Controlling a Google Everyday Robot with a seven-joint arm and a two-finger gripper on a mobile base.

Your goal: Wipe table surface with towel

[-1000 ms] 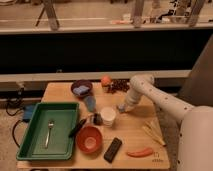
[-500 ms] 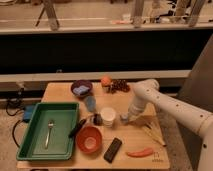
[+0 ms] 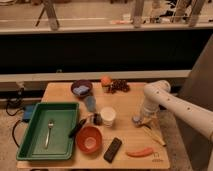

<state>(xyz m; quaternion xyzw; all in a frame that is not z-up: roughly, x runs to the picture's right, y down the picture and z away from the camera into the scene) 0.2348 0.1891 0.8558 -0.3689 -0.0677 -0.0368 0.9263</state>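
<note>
My gripper (image 3: 137, 120) hangs from the white arm (image 3: 155, 97) that reaches in from the right. It is low over the wooden table (image 3: 127, 102), right of the white cup (image 3: 107, 116) and just above a pale yellow item (image 3: 154, 134). No towel shows plainly. A blue folded thing (image 3: 81, 90) lies in the purple bowl (image 3: 81, 87) at the back left.
A green tray (image 3: 37, 142) with a fork (image 3: 49, 131) fills the left side. A red bowl (image 3: 89, 138), black device (image 3: 112, 149), red pepper (image 3: 140, 152), blue cup (image 3: 90, 103), orange (image 3: 105, 80) and grapes (image 3: 118, 86) stand around.
The gripper has moved from beside the white cup toward the front and right, and has stayed close to the table.
</note>
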